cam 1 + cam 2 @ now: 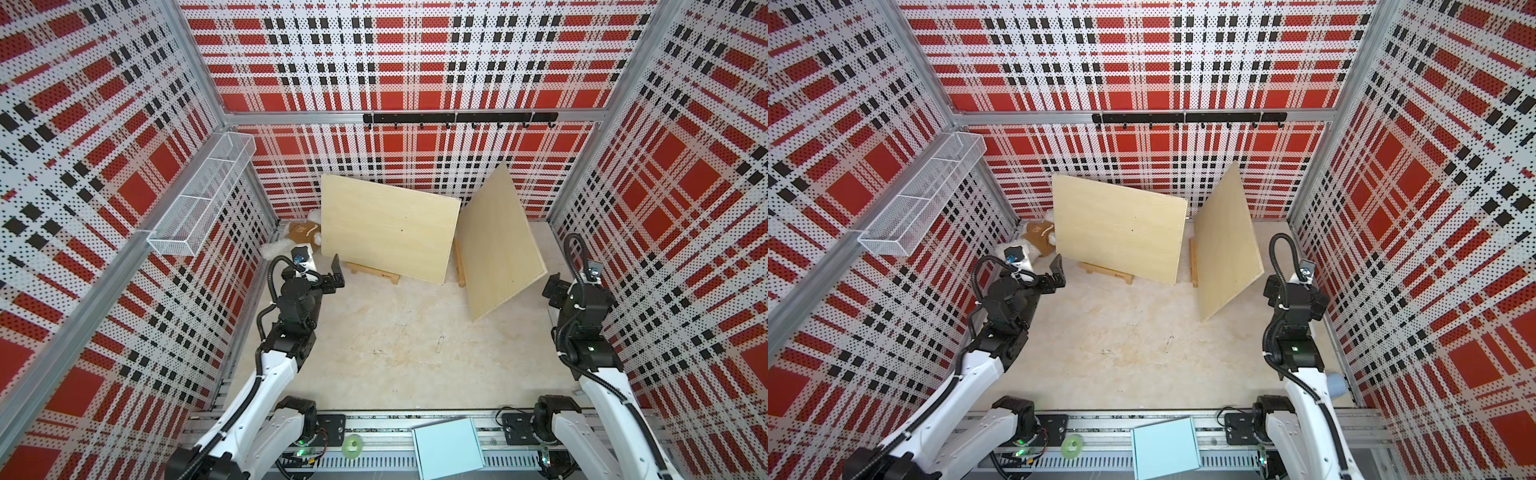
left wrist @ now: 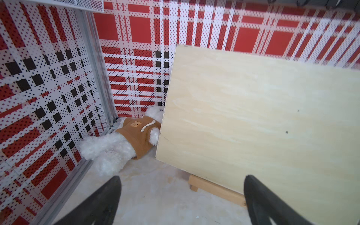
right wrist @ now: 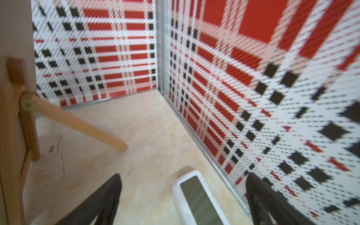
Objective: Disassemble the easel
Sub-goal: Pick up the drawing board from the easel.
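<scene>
Two pale plywood boards stand on wooden easels at the back. The wide board (image 1: pixel 388 232) leans on an easel whose base bar (image 1: pixel 374 272) shows under it. The tilted board (image 1: pixel 498 245) rests on a second easel (image 1: pixel 459 266). My left gripper (image 1: pixel 337 272) is open, just left of the wide board's lower corner; in the left wrist view the gripper (image 2: pixel 182 179) frames bare floor and the base bar (image 2: pixel 216 189). My right gripper (image 3: pixel 183 177) is open and empty near the right wall, to the right of the tilted board, with the easel's rear leg (image 3: pixel 78 124) ahead.
A white plush toy in a brown hoodie (image 2: pixel 124 142) lies in the back left corner. A white device with a grey screen (image 3: pixel 198 198) lies on the floor by the right wall. A wire basket (image 1: pixel 203 195) hangs on the left wall, a hook rail (image 1: pixel 459 117) on the back wall.
</scene>
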`<control>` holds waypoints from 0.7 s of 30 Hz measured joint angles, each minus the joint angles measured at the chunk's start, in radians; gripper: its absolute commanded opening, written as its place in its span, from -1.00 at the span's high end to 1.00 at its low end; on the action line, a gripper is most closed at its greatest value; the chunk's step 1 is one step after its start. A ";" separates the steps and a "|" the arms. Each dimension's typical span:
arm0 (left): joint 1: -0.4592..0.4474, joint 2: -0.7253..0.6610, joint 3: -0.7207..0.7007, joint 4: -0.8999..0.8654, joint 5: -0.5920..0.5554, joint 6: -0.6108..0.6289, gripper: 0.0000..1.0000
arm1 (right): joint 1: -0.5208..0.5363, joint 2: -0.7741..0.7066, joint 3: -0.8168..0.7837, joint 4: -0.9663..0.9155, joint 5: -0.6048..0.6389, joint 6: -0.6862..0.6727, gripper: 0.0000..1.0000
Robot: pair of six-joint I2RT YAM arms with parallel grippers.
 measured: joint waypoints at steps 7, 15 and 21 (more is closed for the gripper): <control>0.021 -0.010 0.135 -0.222 0.092 -0.152 -0.99 | -0.002 -0.098 0.280 -0.274 -0.028 0.055 -0.84; 0.026 0.187 0.341 -0.431 0.326 -0.150 -0.99 | -0.004 0.217 0.808 -0.525 -0.331 0.064 -0.89; -0.225 0.352 0.437 -0.475 0.345 -0.095 -0.99 | -0.003 0.582 1.115 -0.715 -0.577 0.065 -0.83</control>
